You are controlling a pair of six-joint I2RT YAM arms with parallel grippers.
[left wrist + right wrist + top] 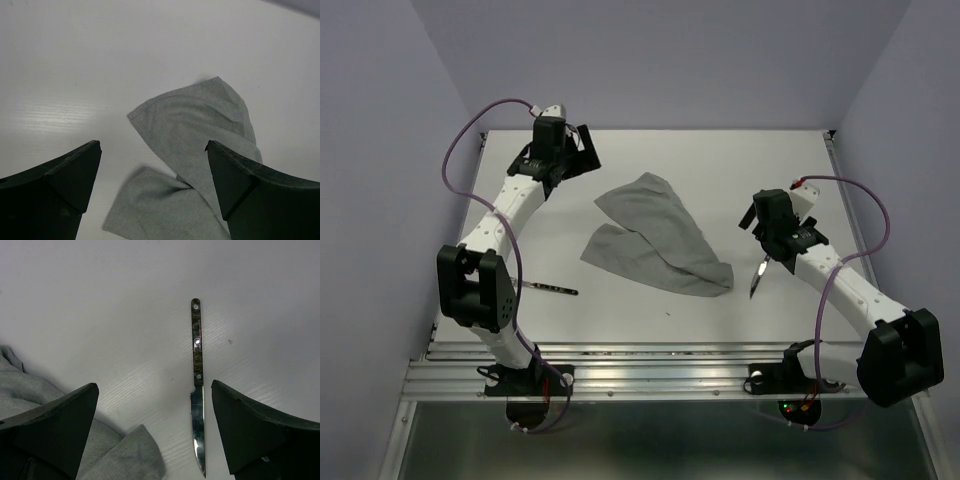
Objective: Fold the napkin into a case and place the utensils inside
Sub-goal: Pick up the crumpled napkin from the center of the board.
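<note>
The grey napkin (655, 235) lies rumpled and loosely doubled over in the middle of the white table (650, 150). No case is in view. One of the utensils, a knife (757, 277) with a dark riveted handle and a shiny blade, lies just right of the napkin. A second slim utensil (550, 288) lies by the left arm's elbow. My left gripper (580, 150) hovers open just up and left of the napkin and looks down on it. My right gripper (762, 222) is open above the knife (197, 390), with the napkin's corner (120, 455) at its lower left.
A metal rail (650, 365) runs along the table's near edge in front of both arm bases. Lilac walls close in the back and both sides. The left arm's elbow (475, 285) stands over the second utensil's left end.
</note>
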